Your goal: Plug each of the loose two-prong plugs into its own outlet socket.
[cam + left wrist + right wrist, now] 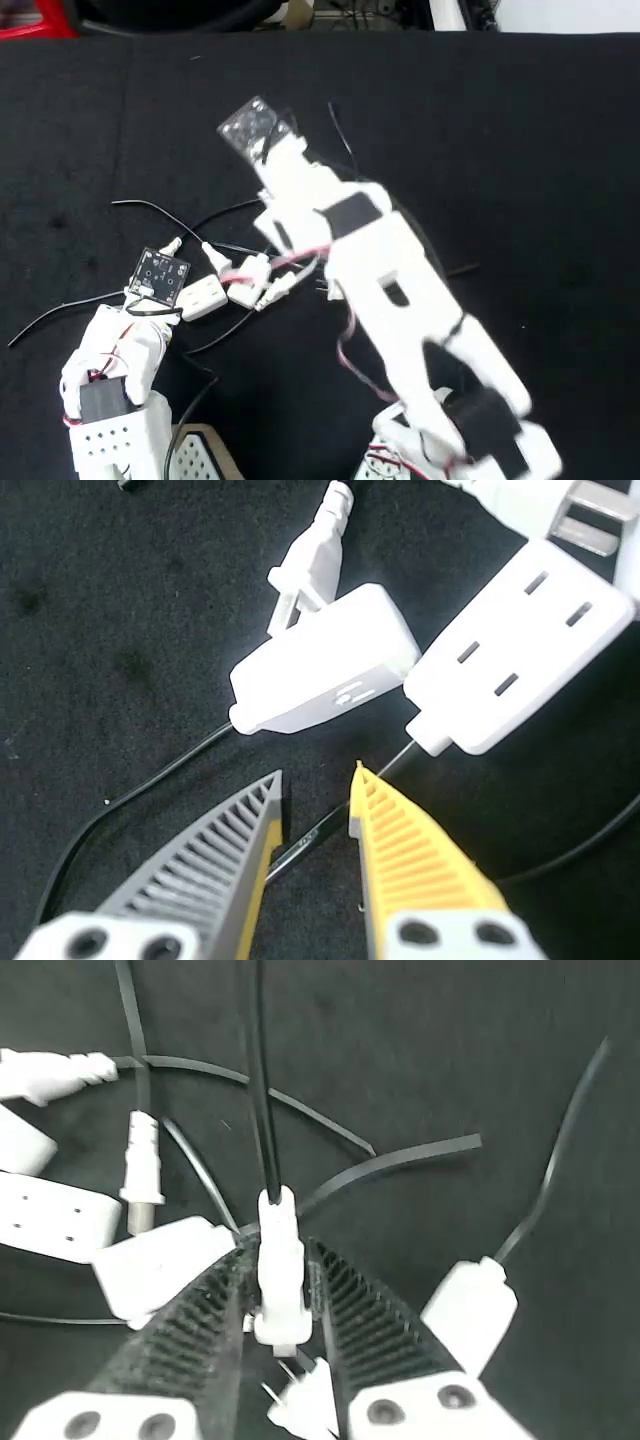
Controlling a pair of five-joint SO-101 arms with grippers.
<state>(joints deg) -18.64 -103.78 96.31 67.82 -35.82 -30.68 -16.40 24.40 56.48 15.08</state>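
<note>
My right gripper point(280, 1256) is shut on a white two-prong plug point(278, 1280), whose black cord point(262, 1110) runs away from it. A white outlet block point(160, 1262) lies just beside the fingers and another outlet block point(470, 1310) lies on the other side. My left gripper point(315, 785) is open low over the cloth, with a thin black cord point(300, 842) passing between its fingers. Just ahead of it lie a white outlet block point(325, 660) with a plug point(305, 570) at its far end, and a slotted outlet socket point(520, 660). In the high view the outlets point(205, 295) cluster left of centre.
The right arm point(350, 230) stretches across the middle of the black table point(540, 150) and hides part of the cluster. The left arm point(110, 385) stands at the front left. Black cords point(150, 208) loop around the outlets. A loose plug point(140, 1160) and bare prongs point(295, 1400) lie close by.
</note>
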